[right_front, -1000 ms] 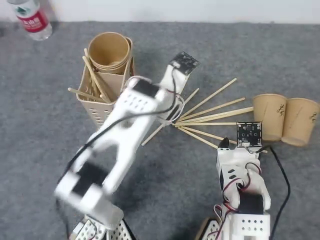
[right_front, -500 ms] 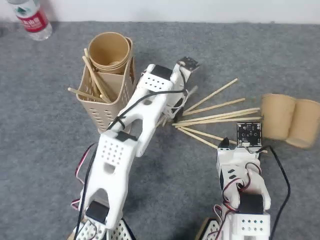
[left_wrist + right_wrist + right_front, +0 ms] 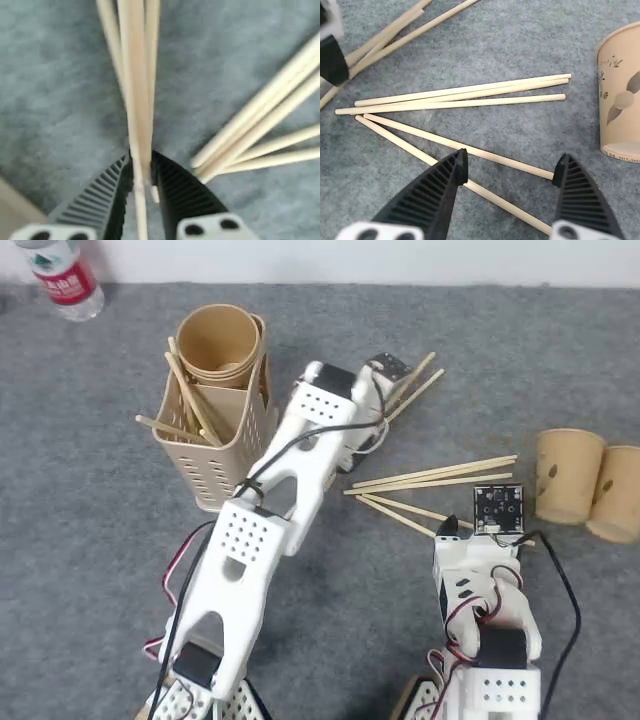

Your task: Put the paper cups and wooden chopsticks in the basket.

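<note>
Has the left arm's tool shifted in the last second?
Yes. The left tool, clamping its chopstick bundle, has moved down toward the surface, staying near the loose chopsticks.

The basket (image 3: 205, 465) is standing upper left in the high view, with stacked cups (image 3: 218, 340) in it and a bottle (image 3: 62, 275) in the corner behind. Loose chopsticks (image 3: 430, 478) are lying right of centre, two tipped cups (image 3: 568, 476) at the right edge, and a chopstick bundle (image 3: 412, 385) is sitting in the left gripper (image 3: 141, 170) above them.
</note>
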Motion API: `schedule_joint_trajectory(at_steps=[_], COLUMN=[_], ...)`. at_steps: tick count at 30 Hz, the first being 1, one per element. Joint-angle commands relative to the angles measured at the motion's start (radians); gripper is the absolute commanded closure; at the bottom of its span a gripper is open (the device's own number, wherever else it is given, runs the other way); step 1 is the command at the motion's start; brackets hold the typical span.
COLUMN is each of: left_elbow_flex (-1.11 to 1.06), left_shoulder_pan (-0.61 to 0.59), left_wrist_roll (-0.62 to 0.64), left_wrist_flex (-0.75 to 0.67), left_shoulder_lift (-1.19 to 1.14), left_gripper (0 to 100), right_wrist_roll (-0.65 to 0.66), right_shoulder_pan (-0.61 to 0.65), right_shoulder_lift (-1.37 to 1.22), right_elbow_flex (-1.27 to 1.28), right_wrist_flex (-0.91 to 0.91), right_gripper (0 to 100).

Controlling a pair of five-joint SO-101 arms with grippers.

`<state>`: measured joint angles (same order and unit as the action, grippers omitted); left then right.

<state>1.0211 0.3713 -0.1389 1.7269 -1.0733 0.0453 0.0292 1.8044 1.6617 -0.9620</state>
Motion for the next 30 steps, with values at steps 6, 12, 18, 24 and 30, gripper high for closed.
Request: schedule_joint_trajectory(at_steps=[6,12,18,24,30], left_elbow_flex=[0.039,-0.002,-0.084,-0.096,-0.346], left_shoulder_pan=[0.091,0.097,0.097,0.107,0.190], left_wrist_roll=[0.066,0.095,0.086,0.086,0.086], left_wrist_flex=[0.031,0.031,0.031,0.031,0.014], left_shoulder_lift=[0.138,0.242,0.381,0.528,0.756], left_gripper=[99,99,99,99,99], right_wrist_roll=[0.014,0.014,0.014,0.014,0.014], right_shoulder_pan=[-0.007,-0.007,-0.005,-0.005,-0.008], right_shoulder_lift=[0.010,0.010,0.010,0.010,0.010], right_elbow_flex=[0.008,0.008,0.008,0.008,0.008], right_wrist_flex=[0.022,0.022,0.022,0.022,0.022], right_gripper=[71.4,71.4,71.4,71.4,71.4])
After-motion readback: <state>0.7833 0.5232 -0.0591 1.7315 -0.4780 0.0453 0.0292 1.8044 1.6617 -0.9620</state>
